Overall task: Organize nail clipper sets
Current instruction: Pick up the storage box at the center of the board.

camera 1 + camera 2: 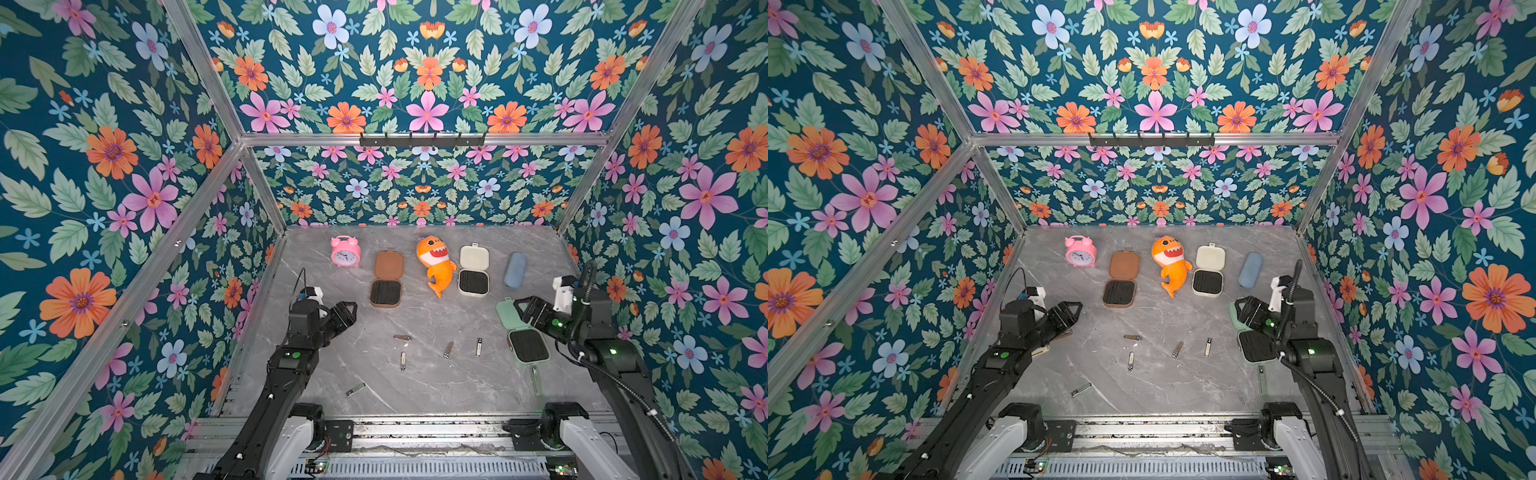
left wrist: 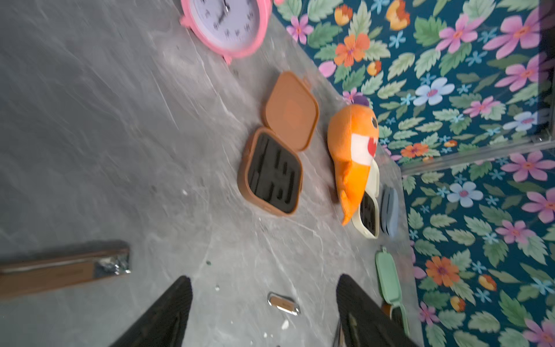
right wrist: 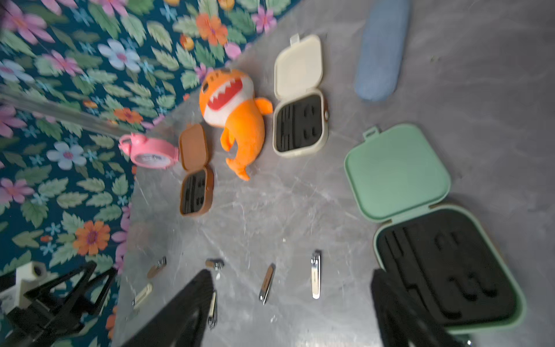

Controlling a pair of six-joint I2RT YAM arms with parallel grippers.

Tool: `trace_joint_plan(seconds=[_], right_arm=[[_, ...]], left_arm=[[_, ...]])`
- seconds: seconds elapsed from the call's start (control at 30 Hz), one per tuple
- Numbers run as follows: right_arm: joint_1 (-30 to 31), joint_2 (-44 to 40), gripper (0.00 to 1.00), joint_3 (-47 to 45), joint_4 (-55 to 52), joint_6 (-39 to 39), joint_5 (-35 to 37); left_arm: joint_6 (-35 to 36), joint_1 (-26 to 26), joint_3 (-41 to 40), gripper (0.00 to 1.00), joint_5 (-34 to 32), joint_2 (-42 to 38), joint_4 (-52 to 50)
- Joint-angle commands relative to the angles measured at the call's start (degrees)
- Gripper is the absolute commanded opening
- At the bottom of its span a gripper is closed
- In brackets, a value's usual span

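Observation:
Three cases lie open with empty black inserts: the brown case (image 1: 386, 278) and the cream case (image 1: 473, 270) at the back, the mint green case (image 1: 524, 334) at the right. Several small metal clippers are scattered on the marble, among them one (image 1: 402, 337) mid-table, one (image 1: 448, 349) and one (image 1: 478, 346). My left gripper (image 2: 264, 281) hovers open at the left, a small brown clipper (image 2: 283, 304) lying on the table beyond its fingers. My right gripper (image 3: 291, 273) hangs open over the mint case's lid (image 3: 396, 171), holding nothing.
A pink alarm clock (image 1: 345, 251), an orange shark plush (image 1: 436, 264) and a blue-grey pouch (image 1: 515, 270) stand along the back row. Floral walls close in three sides. A slim green tool (image 1: 536, 380) lies near the front right.

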Motion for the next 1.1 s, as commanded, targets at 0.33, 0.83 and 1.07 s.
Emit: trace_joint_plan(seconds=[0.33,0.83,1.07], right_arm=[[21.0,29.9,0.74,11.0,-2.1,3.5,11.1],[33.3,50.9,0.75,28.3,-2.1,-12.6,2.7],[48.3,55.8,0.79,32.3,1.0,-22.5,-2.7]], left_arm=[[-1.5,-5.9,0.8,0.69,-1.6,11.2,-0.1],[2.6,-5.3,6.2,0.69,-10.8,12.1,-12.3],[8.6,9.6,13.6,0.71,0.4,18.3,-11.8]])
